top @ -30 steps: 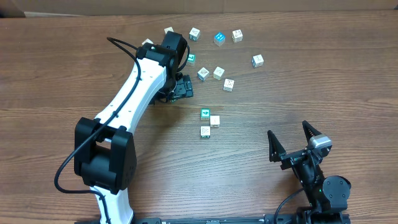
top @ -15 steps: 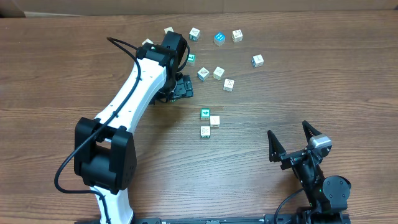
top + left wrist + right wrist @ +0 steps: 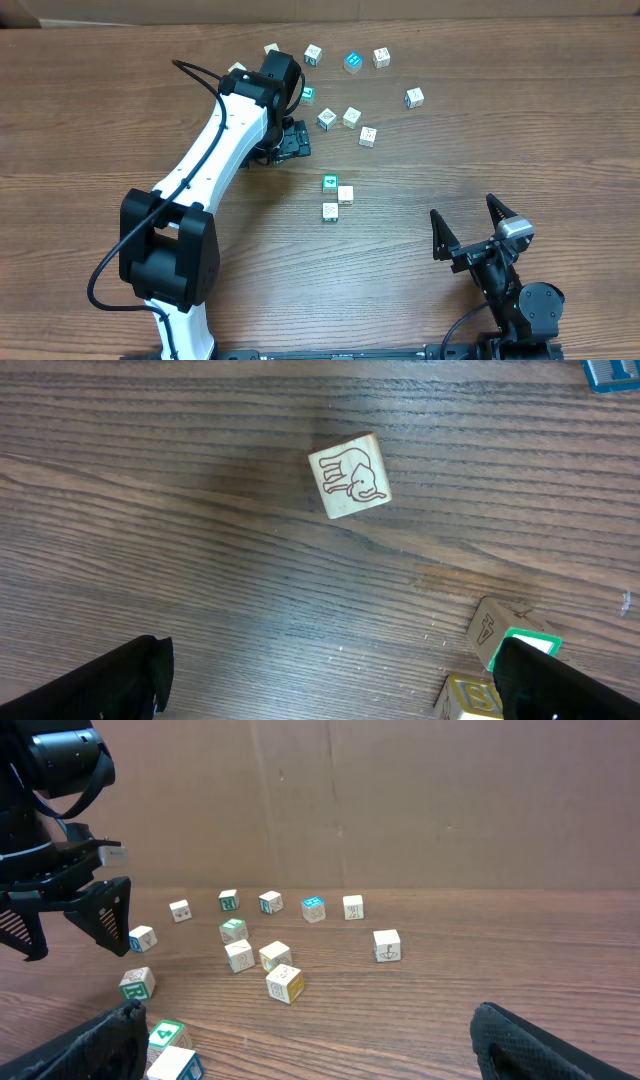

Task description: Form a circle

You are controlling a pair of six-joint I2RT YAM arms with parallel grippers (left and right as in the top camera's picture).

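Several cubes (image 3: 351, 117) lie scattered; the left gripper (image 3: 330, 665), jaws spread wide and empty, should centre over the elephant cube (image 3: 349, 477) before closing; the right gripper (image 3: 468, 238) idles, jaws apart

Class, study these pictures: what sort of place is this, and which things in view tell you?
Probably a robot lab bench: a white-and-black robot arm and a black robot arm at a brown wood-grain table, small white, pale-wood and teal printed cubes scattered on it.
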